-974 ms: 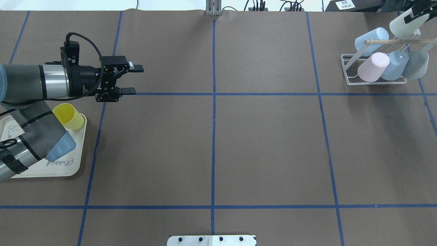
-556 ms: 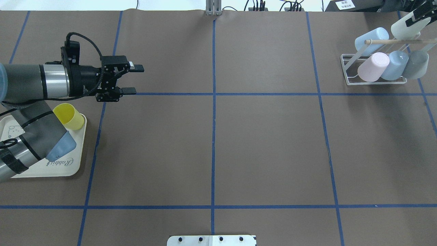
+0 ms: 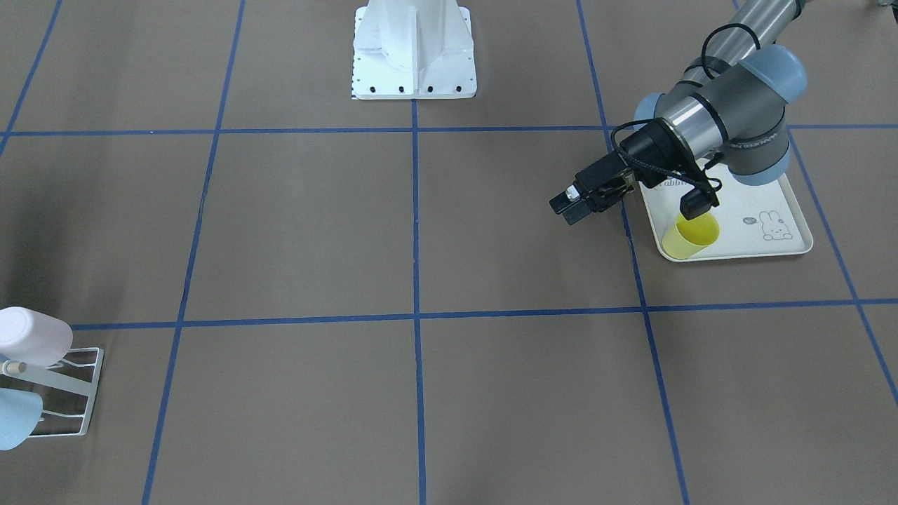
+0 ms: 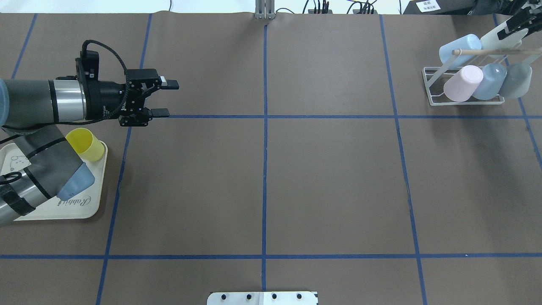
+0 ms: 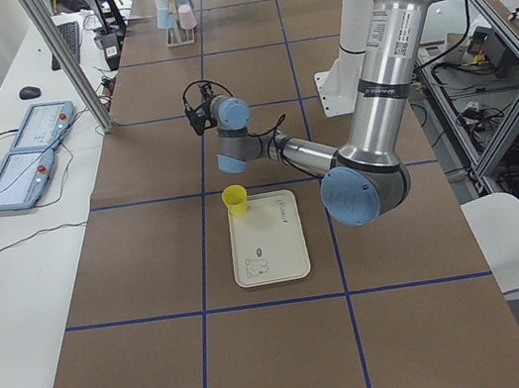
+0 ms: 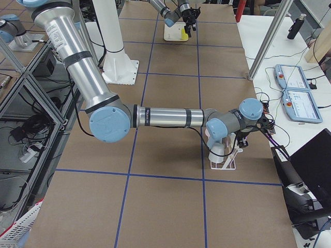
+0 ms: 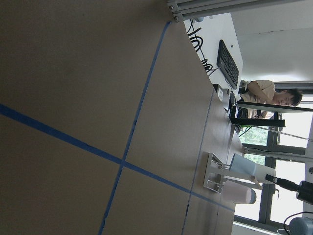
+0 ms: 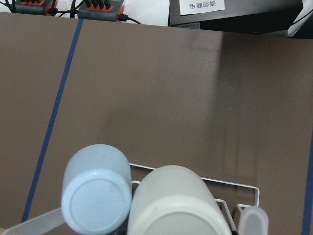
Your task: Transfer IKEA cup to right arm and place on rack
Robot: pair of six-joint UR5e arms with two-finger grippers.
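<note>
- While the right gripper (image 4: pixel 513 28) carries the pale cup (image 4: pixel 493 38) at the upper right of the overhead view, one black finger lies across the cup wall. The jaws read as clamped on it, though the second finger is hidden.
- The pale cup is tilted just above the wooden rod (image 4: pixel 487 51) of the rack (image 4: pixel 427 80), beside the light blue cup (image 4: pixel 459 47). Whether it touches the rod cannot be told.
- Risk: release before the cup is seated. The cup would likely slide off onto the pink cup (image 4: pixel 463 82), the blue cup (image 4: pixel 489 80) or the grey cup (image 4: pixel 516 79) in the lower row.
- Risk: a sideways push. In the right wrist view the light blue cup sits just beside the pale cup, so contact could dislodge it or shift the light wire rack.
- Right arm pose: in the right side view the forearm stretches level over the table (image 4: pixel 271 190), and the wrist bends down over the rack.
- The left gripper (image 4: pixel 163 98) has its jaws apart and is empty. It hangs at the left of the overhead view near the tray (image 4: pixel 51 212) with the yellow cup (image 4: pixel 87 145), well apart from the rack.
</note>
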